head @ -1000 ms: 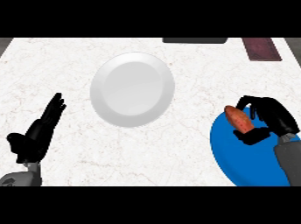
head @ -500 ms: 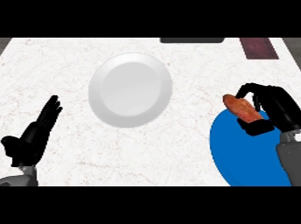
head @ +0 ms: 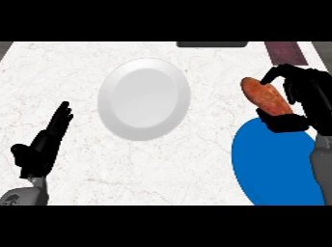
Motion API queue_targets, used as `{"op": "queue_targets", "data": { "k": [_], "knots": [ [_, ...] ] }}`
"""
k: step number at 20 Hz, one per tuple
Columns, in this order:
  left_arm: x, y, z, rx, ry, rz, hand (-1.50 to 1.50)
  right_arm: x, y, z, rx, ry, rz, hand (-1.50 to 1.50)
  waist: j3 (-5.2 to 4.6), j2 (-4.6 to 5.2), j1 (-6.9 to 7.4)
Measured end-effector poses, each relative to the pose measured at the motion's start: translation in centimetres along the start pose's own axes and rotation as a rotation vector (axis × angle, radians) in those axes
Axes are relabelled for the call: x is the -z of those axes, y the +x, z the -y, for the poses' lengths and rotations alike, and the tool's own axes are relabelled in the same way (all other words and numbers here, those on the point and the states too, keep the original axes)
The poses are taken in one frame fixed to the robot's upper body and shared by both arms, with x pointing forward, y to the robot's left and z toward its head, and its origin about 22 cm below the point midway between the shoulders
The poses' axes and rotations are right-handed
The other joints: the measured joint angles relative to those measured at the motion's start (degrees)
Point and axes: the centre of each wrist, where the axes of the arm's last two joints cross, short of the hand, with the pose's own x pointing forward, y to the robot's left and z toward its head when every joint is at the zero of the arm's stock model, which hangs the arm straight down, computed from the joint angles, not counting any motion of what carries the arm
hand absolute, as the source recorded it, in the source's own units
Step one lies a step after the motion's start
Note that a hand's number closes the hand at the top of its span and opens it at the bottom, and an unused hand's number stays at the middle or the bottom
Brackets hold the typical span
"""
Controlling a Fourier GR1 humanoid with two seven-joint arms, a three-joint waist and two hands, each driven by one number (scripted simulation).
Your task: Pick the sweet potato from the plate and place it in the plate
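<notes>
Head view looks down at your white marble desk [head: 197, 169]. On the right side of the frame you can see your right hand [head: 312, 99]. Its black fingers and thumb are curled around the sweet potato [head: 266, 96], so it has hold of it. The sweet potato is orange-brown and long, and it tilts with its top end toward the upper left. It is just past the top edge of the blue plate [head: 276, 166], and most of it shows against the white desk, not the blue. You cannot tell from this view how high up it is. The blue plate sits in the lower right of the frame, and your grey right forearm covers part of its right side. The white plate [head: 144, 99] is in the middle of the frame, a bit toward the top, and nothing lies on it. It is to the left of the sweet potato, with a strip of bare desk between them. Your left hand [head: 44, 144] is in the lower left of the frame. Its fingers are straight and point up, it holds nothing, and it is well apart from both plates. At the top edge of the frame you can see a dark flat thing [head: 212, 44] and a dark red one [head: 283, 50] to its right.
</notes>
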Motion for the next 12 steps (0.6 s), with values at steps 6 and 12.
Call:
{"op": "queue_targets", "data": {
  "k": [6, 12],
  "knots": [
    [-0.4, 0.1, -0.1, 0.003, -0.007, -0.001, 0.0, 2.1, 4.2, -0.3, 0.049, -0.009, 0.039, 1.5, 0.01, 0.05, 0.24],
    [-0.1, -0.5, 0.3, -0.004, -0.015, -0.003, 0.0, 5.3, 8.3, -2.5, 0.07, 0.038, 0.07, 1.5, 0.0, 0.14, 0.52]
  ]
}}
